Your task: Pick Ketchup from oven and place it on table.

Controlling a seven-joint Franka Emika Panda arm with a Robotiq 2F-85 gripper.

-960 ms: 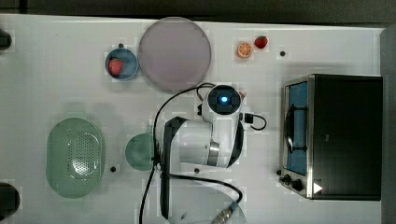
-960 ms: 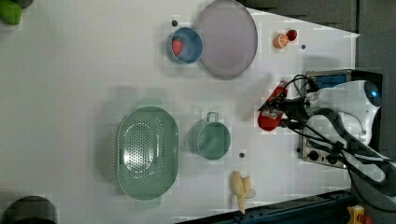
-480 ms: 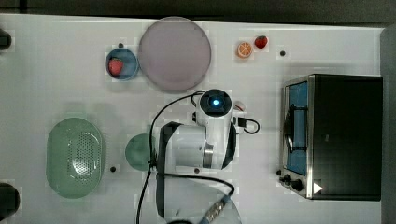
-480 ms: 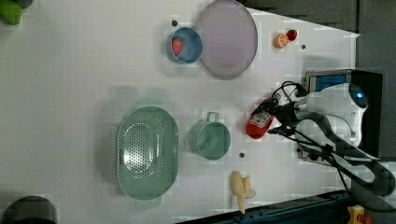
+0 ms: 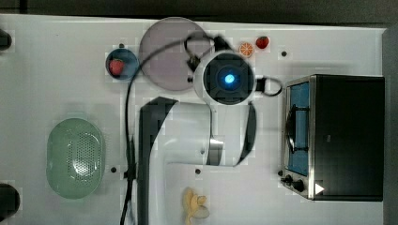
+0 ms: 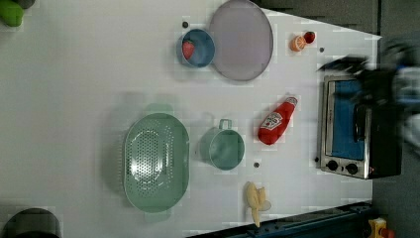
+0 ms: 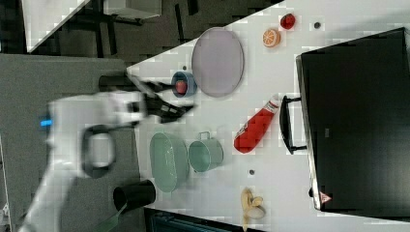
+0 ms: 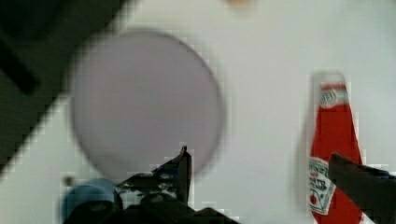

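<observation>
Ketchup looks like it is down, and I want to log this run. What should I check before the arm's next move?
1. Ketchup out of the oven: ok. It is on the table, between the teal cup and the oven.
2. Claw empty: ok. It is open, with nothing between its fingers in the wrist view.
3. Claw clear of the bottle: ok. The right view shows it well away.
4. Bottle apart from the cup: ok. The left view shows a gap.
5. Bottle upright: not ok. It lies on its side.
</observation>
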